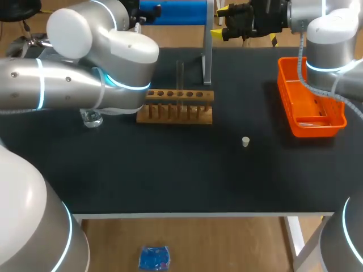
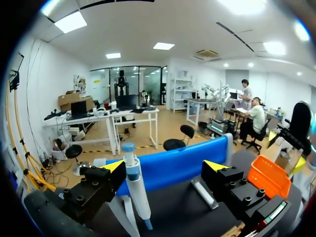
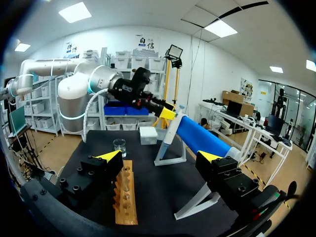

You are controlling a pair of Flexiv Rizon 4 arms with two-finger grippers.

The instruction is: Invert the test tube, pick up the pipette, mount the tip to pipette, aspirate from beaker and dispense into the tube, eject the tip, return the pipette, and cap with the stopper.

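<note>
white stopper [image 1: 245, 141] is seen loose on the table, so capping is left. farther back, the test tube [image 1: 180, 73] is stood upright in the wooden rack [image 1: 176, 106]. farthest, the pipette [image 2: 135, 185] is seen ungripped between the wide-spread fingers of the left gripper [image 2: 164, 166]; the right gripper [image 3: 160, 156] is held wide and empty. pickup is judged the step in hand.

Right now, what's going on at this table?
The left gripper is open at the blue stand. The pipette sits between its fingers, close to one and clear of the other, so it is not gripped. The right gripper hangs open and holds nothing. A test tube stands in the wooden rack, and the stopper lies loose on the table.
</note>
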